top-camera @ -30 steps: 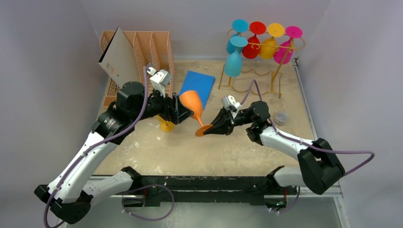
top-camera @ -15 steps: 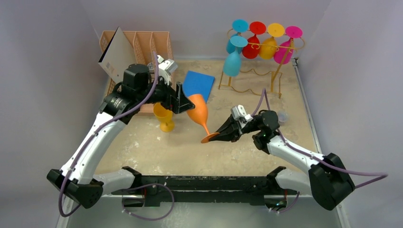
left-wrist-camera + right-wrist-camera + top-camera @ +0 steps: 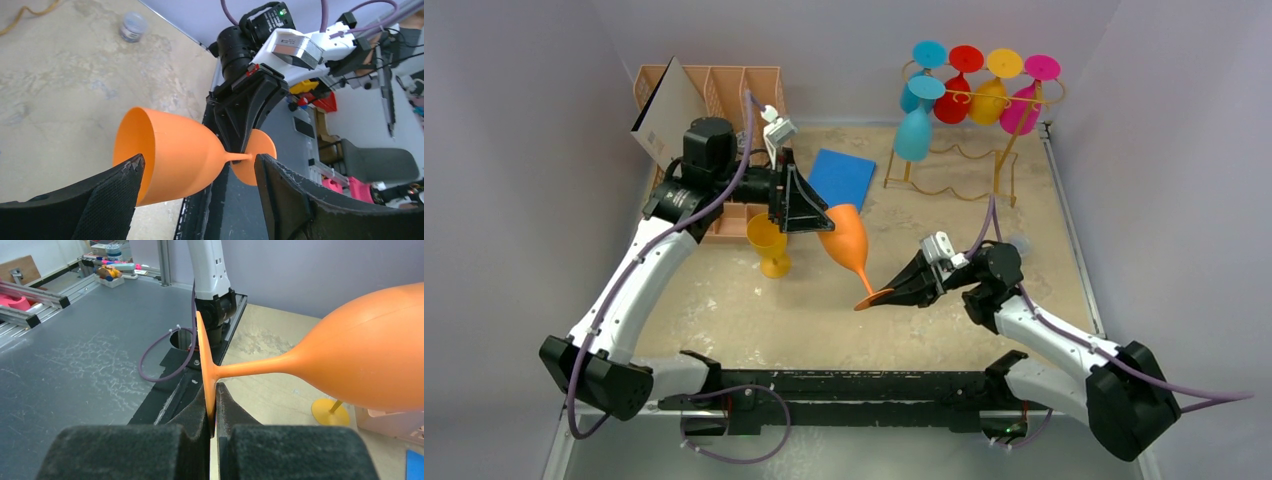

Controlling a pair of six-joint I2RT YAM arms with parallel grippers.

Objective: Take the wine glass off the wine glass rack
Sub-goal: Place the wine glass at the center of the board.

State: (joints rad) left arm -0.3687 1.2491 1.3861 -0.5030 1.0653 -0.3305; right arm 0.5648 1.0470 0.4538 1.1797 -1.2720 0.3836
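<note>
The printed patch on the grey board (image 3: 667,118) behind my left gripper (image 3: 822,222) is too small to read. The wine glass (image 3: 847,240) is plain orange (opaque, matte), tilted in the air between my two grippers. It is off the wine glass rack (image 3: 972,98), which stands well beyond my right gripper (image 3: 886,293). That gripper is clamped on the edge of the glass's flat foot. My left fingers (image 3: 115,200) stand wide apart either side of the bowl
</note>
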